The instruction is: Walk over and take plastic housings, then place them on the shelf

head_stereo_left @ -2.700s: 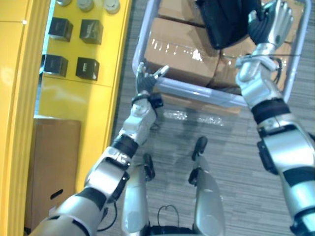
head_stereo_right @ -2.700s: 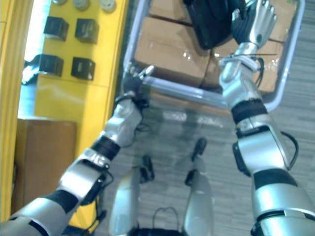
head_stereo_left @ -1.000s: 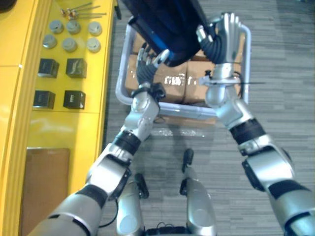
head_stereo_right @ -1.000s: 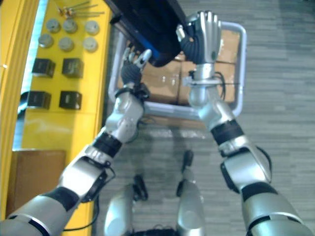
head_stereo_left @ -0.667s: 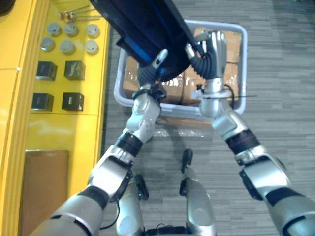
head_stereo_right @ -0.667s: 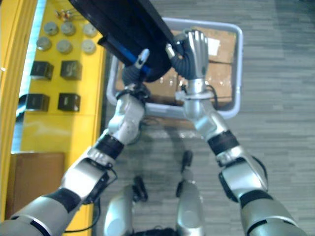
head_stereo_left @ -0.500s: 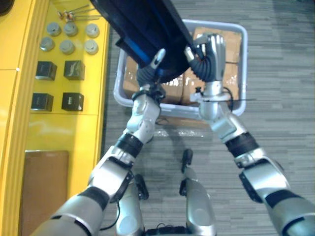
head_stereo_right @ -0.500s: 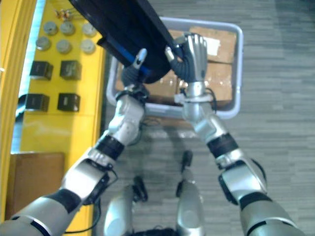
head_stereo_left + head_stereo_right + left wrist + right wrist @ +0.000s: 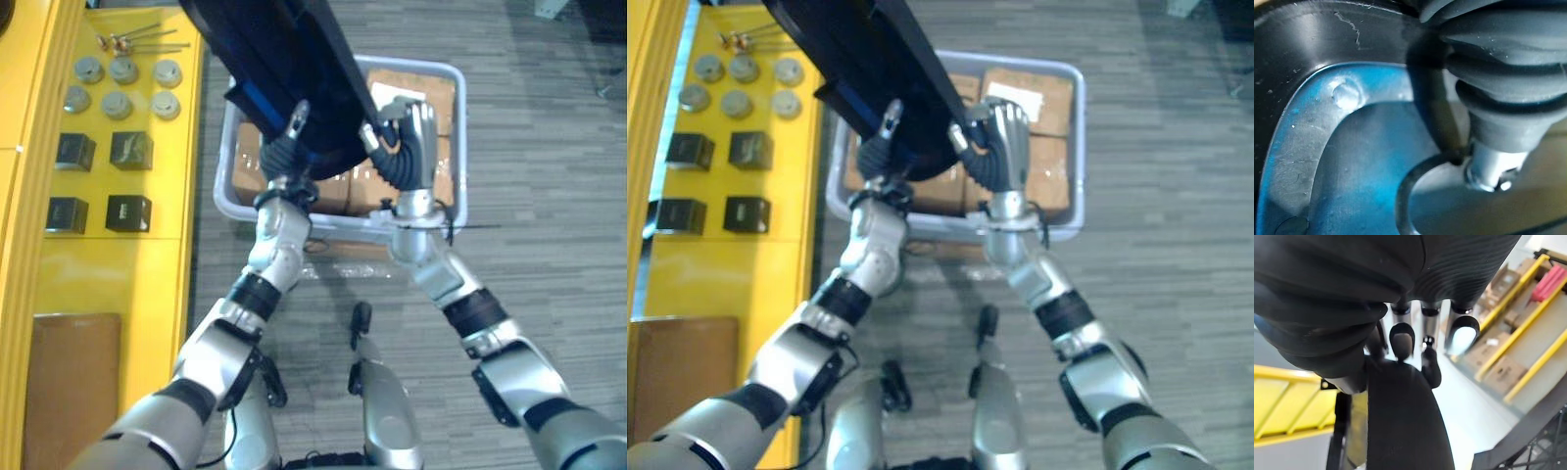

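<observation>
Left hand [image 9: 282, 157]: pressed beneath the plastic housing [image 9: 279, 54]; I cannot tell its grip.
Right hand [image 9: 409, 137]: I see it clamped on the plastic housing's edge.
Plastic housing: between both hands, above the cart [image 9: 461, 157].

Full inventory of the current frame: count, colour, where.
plastic housing: one, black with blue inside, held up over the bin
bin: one, light grey, on the floor ahead
cardboard boxes: several, brown, in the bin, partly hidden
shelf: one, yellow, at left
discs: six, grey, two rows on the shelf
cubes: four, black, on the shelf, nearer than the discs
bolts: a few, beyond the discs
brown box: one, by the shelf's near end
left hand: against the housing's near edge
right hand: gripping the housing's right edge
</observation>
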Robot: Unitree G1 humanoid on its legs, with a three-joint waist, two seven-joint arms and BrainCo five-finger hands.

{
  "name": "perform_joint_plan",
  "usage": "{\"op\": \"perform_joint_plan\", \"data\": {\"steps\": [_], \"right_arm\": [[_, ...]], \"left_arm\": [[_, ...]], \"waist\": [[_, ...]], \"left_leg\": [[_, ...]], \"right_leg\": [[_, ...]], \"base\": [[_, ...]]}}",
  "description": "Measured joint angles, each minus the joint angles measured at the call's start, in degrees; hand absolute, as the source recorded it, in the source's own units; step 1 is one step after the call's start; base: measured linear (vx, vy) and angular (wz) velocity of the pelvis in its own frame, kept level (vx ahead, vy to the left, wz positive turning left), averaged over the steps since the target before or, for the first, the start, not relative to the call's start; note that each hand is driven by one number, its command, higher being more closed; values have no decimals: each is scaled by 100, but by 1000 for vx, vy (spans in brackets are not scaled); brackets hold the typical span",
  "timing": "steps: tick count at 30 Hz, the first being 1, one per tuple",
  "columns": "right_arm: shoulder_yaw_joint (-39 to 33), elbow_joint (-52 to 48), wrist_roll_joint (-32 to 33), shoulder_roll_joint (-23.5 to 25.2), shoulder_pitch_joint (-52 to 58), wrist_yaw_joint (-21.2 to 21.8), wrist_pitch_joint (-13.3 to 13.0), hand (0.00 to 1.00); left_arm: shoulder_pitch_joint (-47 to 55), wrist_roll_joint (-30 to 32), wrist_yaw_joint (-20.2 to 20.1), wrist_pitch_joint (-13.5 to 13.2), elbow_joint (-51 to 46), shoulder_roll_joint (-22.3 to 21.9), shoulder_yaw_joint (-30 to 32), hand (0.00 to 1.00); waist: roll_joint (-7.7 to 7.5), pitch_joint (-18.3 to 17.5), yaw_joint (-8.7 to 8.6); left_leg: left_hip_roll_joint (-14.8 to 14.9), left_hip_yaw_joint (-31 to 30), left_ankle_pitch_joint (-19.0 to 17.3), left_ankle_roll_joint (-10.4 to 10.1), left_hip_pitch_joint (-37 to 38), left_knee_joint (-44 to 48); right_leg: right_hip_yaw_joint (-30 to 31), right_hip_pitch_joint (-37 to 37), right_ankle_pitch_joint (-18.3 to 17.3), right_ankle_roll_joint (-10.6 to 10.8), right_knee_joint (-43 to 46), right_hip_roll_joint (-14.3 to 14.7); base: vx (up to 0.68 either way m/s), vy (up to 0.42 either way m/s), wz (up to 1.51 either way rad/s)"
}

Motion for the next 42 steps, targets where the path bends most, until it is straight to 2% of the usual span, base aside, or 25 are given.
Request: {"op": "perform_joint_plan", "data": {"steps": [6, 7, 11, 17, 22, 23, 24, 29, 32, 34, 36, 37, 40, 42], "right_arm": [[-23, -128, 20, -11, 121, -20, -30, 100], [-21, -159, 26, -10, 159, -27, -33, 0], [13, -199, 94, -13, 222, -42, -106, 0], [21, -196, 578, -26, 399, 131, -144, 0], [65, -194, 816, -20, 508, 135, -77, 0], [67, -198, 929, -10, 552, 127, -22, 0], [64, -198, 937, -8, 563, 129, -14, 0], [-28, -702, 1601, 70, 1044, 199, 0, 0], [-386, -1291, 2321, 160, 1408, 493, -128, 0], [-571, -1727, 2803, 158, 1810, 906, -275, 0], [-656, -2072, 2938, 162, 2218, 1202, -395, 0], [-659, -2288, 3044, 161, 2529, 1369, -491, 0], [-721, -2728, 3520, 204, 3135, 1790, -737, 0], [-885, -2841, 3706, 299, 3382, 1902, -809, 0]], "left_arm": [[69, 41, -368, -98, 0, 46, -16, 100], [69, 82, -375, -160, 0, 50, -17, 100], [71, 548, -294, -241, -1, 118, 2, 100], [74, 1682, 320, -152, -31, 227, -24, 100], [74, 2628, 1120, 75, -87, 284, -53, 100], [92, 3021, 1468, 189, -143, 282, -46, 100], [105, 3057, 1519, 210, -177, 283, -45, 100], [482, 4130, 2293, 483, -542, 228, 159, 100], [803, 4914, 2820, 774, -580, 236, 300, 100], [1225, 5439, 3216, 1051, -698, 277, 434, 100], [1565, 5718, 3455, 1202, -776, 290, 556, 100], [1810, 5874, 3552, 1268, -808, 291, 626, 100], [2342, 6178, 3733, 1332, -985, 312, 789, 100], [2560, 6361, 3920, 1331, -1038, 281, 866, 100]], "waist": [[0, 0, -20], [0, 0, -22], [0, 0, -27], [1, 0, -20], [1, 0, -15], [1, 0, -13], [1, 0, -13], [11, -6, 23], [41, -122, 60], [47, -294, 78], [48, -357, 82], [58, -527, 84], [61, -904, 96], [89, -1102, 111]], "left_leg": [[-6, 1, 1, -1, 9, -18], [-8, 1, 1, -1, 12, -25], [-11, 1, 1, -1, 26, -36], [-21, 5, 2, 0, 99, -46], [-19, 6, 2, -2, 100, -44], [-19, 4, 3, -2, 106, -44], [-20, 4, 3, -2, 108, -44], [-23, 2, 4, -4, 263, -66], [-30, 10, 3, -3, 322, -102], [-30, 15, 18, -26, 394, -158], [-28, 17, 30, -48, 619, -252], [-33, 17, 39, -65, 680, -318], [-58, 39, 98, -124, 887, -555], [-58, 75, 130, -147, 986, -671]], "right_leg": [[0, 2, 2, 3, -1, -2], [-1, 3, 3, 3, -1, -3], [-2, 16, 3, 3, -4, -4], [0, 82, 4, 6, -15, -13], [0, 82, 5, 7, -17, -12], [0, 89, 5, 7, -17, -10], [0, 91, 5, 7, -18, -10], [-2, 240, 4, 7, -23, 0], [1, 281, -5, 2, -24, -5], [1, 329, -17, -7, -27, 1], [-1, 515, -73, 9, -30, 17], [-8, 554, -139, 24, -31, 19], [-18, 647, -268, 19, -32, 27], [-10, 673, -302, 2, -32, 43]], "base": [[-53, 82, 0], [-47, 82, 0], [-53, 89, 1], [-57, 83, 0], [-65, 78, 0], [-41, 60, 1], [-46, 76, 1], [-33, 83, 0], [-57, 70, -1], [-46, 55, -2], [-18, 41, 0], [-7, 33, 0], [25, 0, 0], [50, -8, -4]]}}
